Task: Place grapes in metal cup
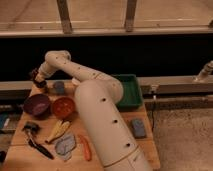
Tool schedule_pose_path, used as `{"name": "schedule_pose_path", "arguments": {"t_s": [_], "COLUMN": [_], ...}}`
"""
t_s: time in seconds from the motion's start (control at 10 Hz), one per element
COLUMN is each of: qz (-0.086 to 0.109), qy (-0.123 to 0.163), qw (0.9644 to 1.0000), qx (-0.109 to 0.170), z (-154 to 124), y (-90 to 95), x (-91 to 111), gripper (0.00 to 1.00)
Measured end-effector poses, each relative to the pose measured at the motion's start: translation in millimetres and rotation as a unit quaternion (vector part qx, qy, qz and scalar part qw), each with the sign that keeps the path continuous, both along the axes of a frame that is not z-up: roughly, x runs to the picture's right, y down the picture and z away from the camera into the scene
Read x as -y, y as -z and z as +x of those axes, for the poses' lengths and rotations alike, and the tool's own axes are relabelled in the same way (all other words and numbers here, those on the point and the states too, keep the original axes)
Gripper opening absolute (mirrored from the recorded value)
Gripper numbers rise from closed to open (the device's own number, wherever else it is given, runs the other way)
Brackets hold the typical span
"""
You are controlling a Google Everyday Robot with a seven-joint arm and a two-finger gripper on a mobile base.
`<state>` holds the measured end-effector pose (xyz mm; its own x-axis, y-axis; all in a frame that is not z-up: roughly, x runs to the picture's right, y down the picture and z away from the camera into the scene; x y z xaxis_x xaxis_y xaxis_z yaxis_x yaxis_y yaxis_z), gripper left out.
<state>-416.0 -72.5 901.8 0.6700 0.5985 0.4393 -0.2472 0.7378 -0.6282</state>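
The gripper is being held at the far left corner of the wooden table, at the end of the white arm that is reaching back across the tabletop. Something dark is showing at its tip, just above the table's rear edge, but it cannot be told whether this is the grapes, and the state of the grasp cannot be told either. The metal cup cannot be made out with certainty near the gripper.

Just to the right of the gripper, a blue-grey cup is standing near the back edge. In front of the gripper, a purple bowl is being kept beside an orange bowl, the two almost touching. Nearer the front, a yellow banana-like piece is lying tilted, with a grey-blue cloth-like item just below it and a slim orange-red carrot-like piece to its right. A dark utensil is lying at the front left, below a small dark object. To the right of the arm, a green tray is sitting at the back of the table, and a blue-grey block is lying well apart from it toward the front right.
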Motion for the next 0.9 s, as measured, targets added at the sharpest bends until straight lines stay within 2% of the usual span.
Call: {"name": "schedule_pose_path", "arguments": {"t_s": [0.2,0.3,0.7,0.9], "qz": [0.0,0.001,0.01,0.029], "qy": [0.0,-0.002,-0.005,-0.013], "qw": [1.0,1.0,0.9999,0.9995], "qx": [0.001,0.002,0.008,0.005], "z": [0,1,-1,8], "y": [0.1,0.0,6.6,17.5], "x": [0,1,6,23], "gripper": [0.76,0.78,0.78,0.78]}}
